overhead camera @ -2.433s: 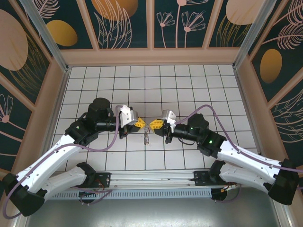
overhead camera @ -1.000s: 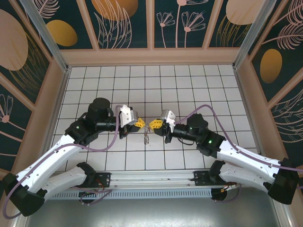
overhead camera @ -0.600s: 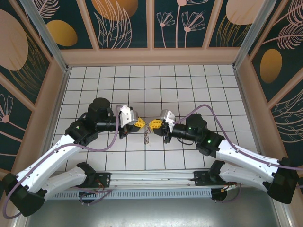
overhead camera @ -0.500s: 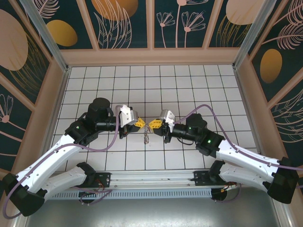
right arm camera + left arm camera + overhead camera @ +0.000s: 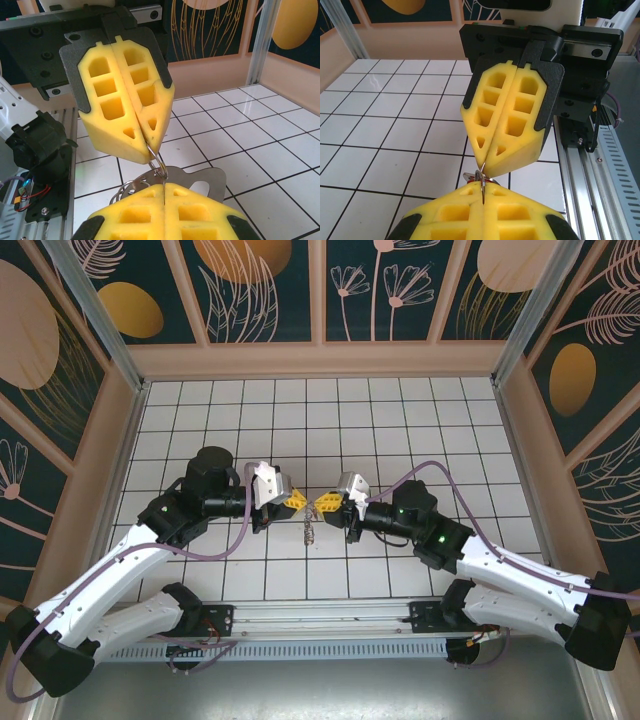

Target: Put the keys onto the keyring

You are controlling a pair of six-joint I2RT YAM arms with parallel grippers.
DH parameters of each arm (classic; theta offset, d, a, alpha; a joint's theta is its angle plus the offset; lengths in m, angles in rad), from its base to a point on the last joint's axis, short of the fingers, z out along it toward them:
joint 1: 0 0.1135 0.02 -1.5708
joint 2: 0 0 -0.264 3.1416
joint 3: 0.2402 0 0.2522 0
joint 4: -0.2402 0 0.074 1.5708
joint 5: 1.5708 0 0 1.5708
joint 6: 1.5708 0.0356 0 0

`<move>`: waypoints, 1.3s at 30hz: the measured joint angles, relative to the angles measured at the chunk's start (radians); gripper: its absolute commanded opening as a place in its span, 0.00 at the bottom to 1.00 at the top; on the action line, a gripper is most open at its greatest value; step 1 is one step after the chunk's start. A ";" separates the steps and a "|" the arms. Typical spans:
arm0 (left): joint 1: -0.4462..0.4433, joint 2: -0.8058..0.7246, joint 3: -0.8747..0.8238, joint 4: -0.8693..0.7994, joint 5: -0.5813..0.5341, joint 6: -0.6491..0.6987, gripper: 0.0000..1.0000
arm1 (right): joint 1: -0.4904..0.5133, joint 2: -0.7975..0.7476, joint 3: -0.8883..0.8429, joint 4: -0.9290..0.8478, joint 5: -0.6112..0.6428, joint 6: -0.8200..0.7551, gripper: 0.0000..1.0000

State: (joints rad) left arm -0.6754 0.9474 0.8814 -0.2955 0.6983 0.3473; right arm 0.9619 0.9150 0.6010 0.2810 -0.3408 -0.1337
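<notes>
Worktop (image 5: 420, 430): white square tiles w/ dark grout, glossy in the wrist cams. It's boxed in by peach-framed wall panels (image 5: 265, 290), dark teal w/ pale leaf & flower line art and orange discs. An aluminium rail (image 5: 320, 625) runs along the 6 o'clock edge, w/ both arm bases on it.

Top cam: the L arm comes in from 7 o'clock and the R arm from 5 o'clock. They meet tip to tip just toward 6 from the worktop centre. L end effector (image 5: 297, 502) & R end effector (image 5: 326, 502) have yellow fingers, nearly touching. The keys (image 5: 311, 531) hang as a small bunch under the gap, above the tiles.

L wrist cam adds close detail. L end effector (image 5: 482, 192) is closed, w/ the thin wire of the keyring (image 5: 481, 178) running into its seam. R end effector (image 5: 487, 167) sits opposite, also closed on that wire. A red sliver shows at 3 o'clock of the wire.

R wrist cam: R end effector (image 5: 164, 187) is closed and L end effector (image 5: 151, 152) pinches the keyring (image 5: 159, 164) from 12 o'clock. 1 flat silvery key (image 5: 200, 181) lies just behind the R tips. Can't tell if it's clamped too.
</notes>
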 measured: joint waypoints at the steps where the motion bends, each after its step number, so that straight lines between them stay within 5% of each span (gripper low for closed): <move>1: 0.000 0.000 0.000 0.000 0.000 0.000 0.00 | 0.000 0.000 0.000 0.000 0.000 0.000 0.00; 39: 0.000 0.009 0.000 0.000 0.000 0.000 0.00 | 0.044 -0.074 0.021 -0.016 0.055 -0.019 0.00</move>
State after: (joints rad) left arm -0.6754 0.9562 0.8814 -0.2955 0.6979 0.3473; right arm 1.0058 0.8406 0.6216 0.2646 -0.2859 -0.1524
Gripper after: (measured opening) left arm 0.043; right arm 0.049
